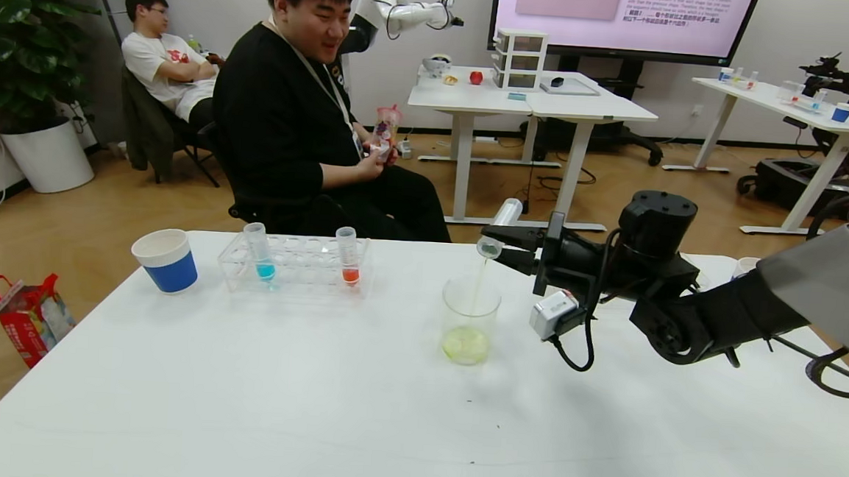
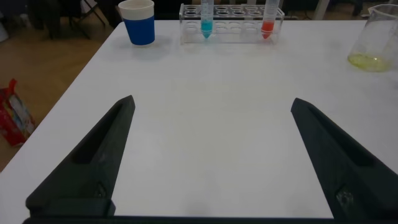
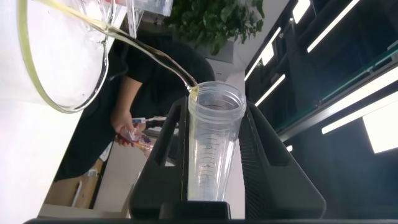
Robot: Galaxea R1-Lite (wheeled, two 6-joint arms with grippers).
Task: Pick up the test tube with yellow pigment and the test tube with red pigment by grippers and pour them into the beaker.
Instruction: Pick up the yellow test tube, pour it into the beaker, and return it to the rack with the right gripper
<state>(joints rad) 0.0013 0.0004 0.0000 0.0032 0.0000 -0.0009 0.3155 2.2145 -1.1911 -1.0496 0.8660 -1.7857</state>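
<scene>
The right pincer (image 1: 510, 248) was clamped around the slim clear plastic test tube with yellow pigment (image 1: 500, 227), holding it tipped mouth-down just above the clear glass cylindrical beaker (image 1: 470, 319) on the white tabletop (image 1: 355, 411). A thin pale yellow stream (image 1: 478, 282) ran from the tube's rim into the beaker, where a shallow pool of yellow-green liquid had gathered at the bottom. In the right wrist view the tube (image 3: 210, 140) looked nearly drained, the last of the liquid leaving at its lip.

To finish this pour well, the tube's mouth should probably be kept over the middle of the beaker, with the tilt held until the stream breaks into drops, so nothing falls on the tabletop when the tube is righted.

The slim clear test tube with red pigment (image 1: 349, 257) stood upright in the clear plastic rack (image 1: 294, 266), untouched, beside a tube of blue liquid (image 1: 260, 252); a blue paper cup with a white rim (image 1: 166, 259) stood to the rack's left. The left pincer (image 2: 211, 162) hung low over bare tabletop with its fingers spread wide, holding nothing.
</scene>
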